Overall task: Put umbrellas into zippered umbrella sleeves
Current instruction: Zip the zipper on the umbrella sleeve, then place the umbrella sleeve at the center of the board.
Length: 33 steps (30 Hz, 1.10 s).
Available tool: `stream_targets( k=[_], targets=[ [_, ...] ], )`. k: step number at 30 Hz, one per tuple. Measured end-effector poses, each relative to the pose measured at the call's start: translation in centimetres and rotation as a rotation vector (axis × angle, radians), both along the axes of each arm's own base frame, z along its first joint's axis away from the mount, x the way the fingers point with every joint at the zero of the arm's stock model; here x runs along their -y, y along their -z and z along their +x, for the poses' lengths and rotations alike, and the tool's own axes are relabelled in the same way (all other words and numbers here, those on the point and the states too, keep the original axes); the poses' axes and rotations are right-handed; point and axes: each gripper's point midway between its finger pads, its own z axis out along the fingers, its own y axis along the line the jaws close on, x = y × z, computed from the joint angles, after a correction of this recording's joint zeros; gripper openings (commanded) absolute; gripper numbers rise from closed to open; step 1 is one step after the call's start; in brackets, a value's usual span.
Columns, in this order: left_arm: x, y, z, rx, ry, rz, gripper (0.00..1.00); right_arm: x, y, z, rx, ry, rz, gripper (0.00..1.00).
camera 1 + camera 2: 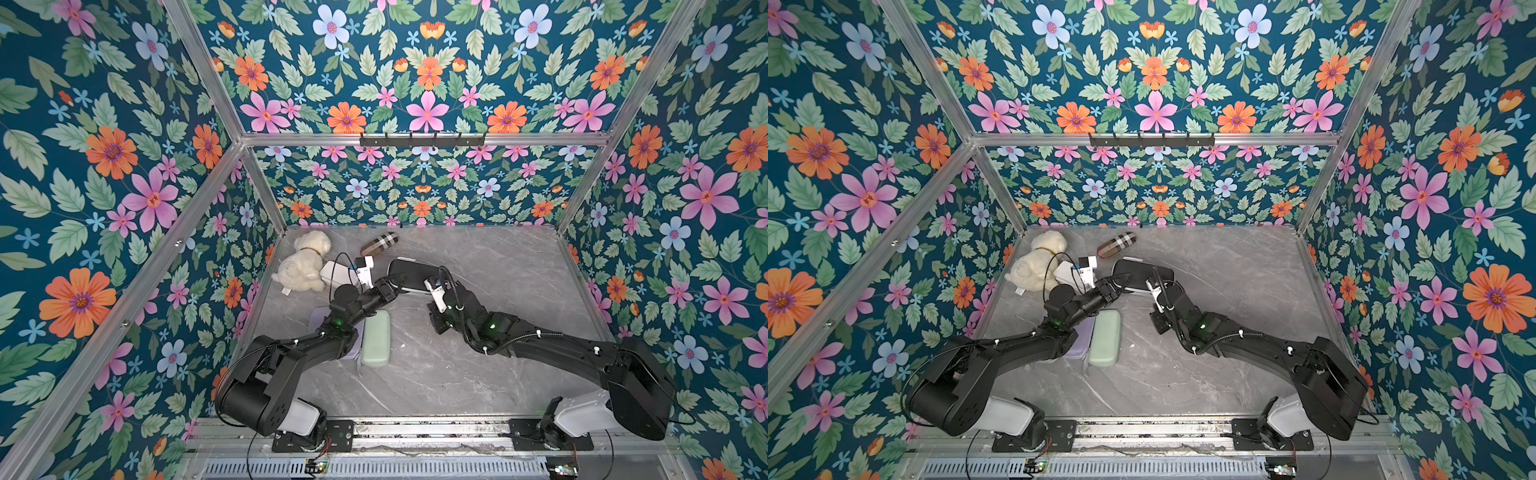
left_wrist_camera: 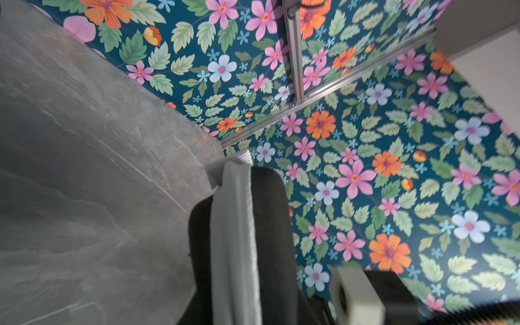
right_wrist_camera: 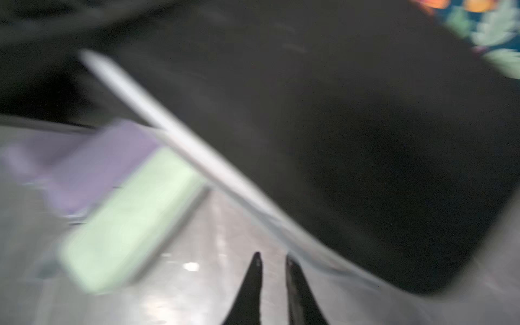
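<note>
Closest to the lens, in the right wrist view, the right gripper [image 3: 273,260] showed two black fingertips a narrow gap apart. Only table lay between them, and they sat just beside the pale grey edge of the black sleeve [image 3: 365,140]. That whole picture was smeared by blur.

In both top views the black sleeve [image 1: 409,270] lay toward the back of the table [image 1: 478,365]. A grey band showed along its near edge, and whether it held anything could not be told. The left gripper [image 1: 397,284] was closed on the black sleeve's left end. Its fingers were cut off in the left wrist view, where only the black shell and a grey rim showed.

Nearer the robot than the black sleeve and to its left, well apart from it, lay the mint green sleeve [image 1: 376,338], shut, with its contents hidden. The lavender sleeve [image 1: 1079,345] lay on the side of the mint one farther from the black sleeve, largely covered by the left arm [image 1: 266,374].

Left of the black sleeve stood a white box [image 1: 334,274], partly hidden by the wrist. A plush dog [image 1: 303,262] lay farther left. Just behind the black sleeve was a tan plaid capsule [image 1: 379,243].
</note>
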Motion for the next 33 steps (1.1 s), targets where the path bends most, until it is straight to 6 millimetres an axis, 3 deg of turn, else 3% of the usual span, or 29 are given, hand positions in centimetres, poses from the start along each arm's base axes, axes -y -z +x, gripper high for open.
stream_targets(
  k=[2,4,6,11,16,19,22,28,33],
  targets=[
    [-0.7,-0.2,-0.1,0.008,-0.033,-0.005,0.0,1.4,-0.7,0.4,-0.082,0.033,0.123,0.56],
    [-1.7,0.0,0.4,0.001,-0.091,-0.01,0.0,4.7,0.1,1.2,-0.161,0.148,0.202,0.72],
    [-1.9,1.0,0.5,-0.026,-0.129,-0.016,0.0,6.4,0.8,0.6,-0.26,0.214,0.292,0.79],
    [-0.7,2.8,0.0,-0.088,-0.147,-0.051,0.0,5.5,-0.5,-0.2,-0.43,0.255,0.568,0.83],
    [0.6,1.8,-0.6,-0.069,-0.16,-0.106,0.0,4.3,-0.5,0.9,-0.546,0.312,0.783,0.82],
    [1.5,1.1,-1.0,-0.056,-0.161,-0.129,0.03,3.6,-0.9,2.0,-0.578,0.324,0.884,0.8],
    [2.3,1.8,-1.3,-0.071,-0.156,-0.127,0.11,3.1,-2.4,3.3,-0.568,0.335,0.967,0.76],
    [2.7,1.1,-1.4,-0.053,-0.189,-0.146,0.4,3.4,-3.1,4.8,-0.569,0.373,1.008,0.42],
    [2.4,3.1,-4.3,-0.086,-0.097,0.021,0.56,6.0,-2.5,5.0,-0.593,0.301,1.007,0.27]
  ],
)
